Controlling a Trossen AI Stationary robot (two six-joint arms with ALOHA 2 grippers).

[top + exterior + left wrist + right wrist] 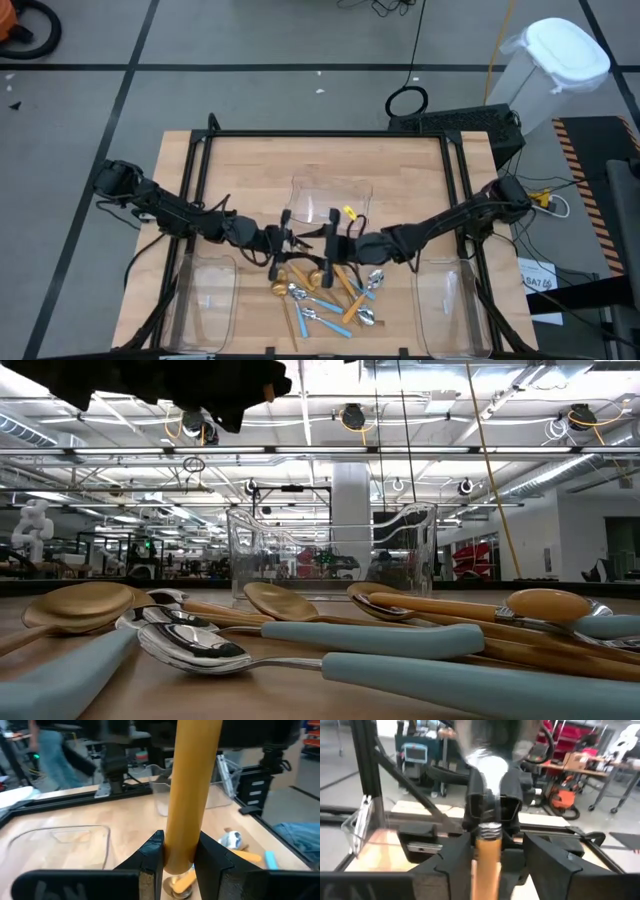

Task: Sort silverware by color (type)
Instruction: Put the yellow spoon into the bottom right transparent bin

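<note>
My left gripper (179, 862) is clamped on the orange handle of a spoon (192, 785), fingers (150, 857) pressed to both sides near the handle's end, held in the air above the pile at table centre. My right gripper (492, 857) faces it from the other side with jaws apart; the same orange-handled spoon sits between them, and I can't tell if it touches either finger, so only the left has hold.

The other spoons (325, 292) lie in a crossed heap on the wooden table (250, 170) near the front edge: light-blue handles, orange handles, all-gold ones. There's a clear tray (205, 295) on the left, another on the right, and a third behind the pile.

Handling, as I judge it: the spoon is light and stiff and won't bend. The round, smooth handle could twist or slide in a two-finger pinch, and the polished bowls look slippery. Best to take mid-handle, squarely across the shaft, not on the bowl. Those in the heap overlap, so lifting one may drag its neighbours.
</note>
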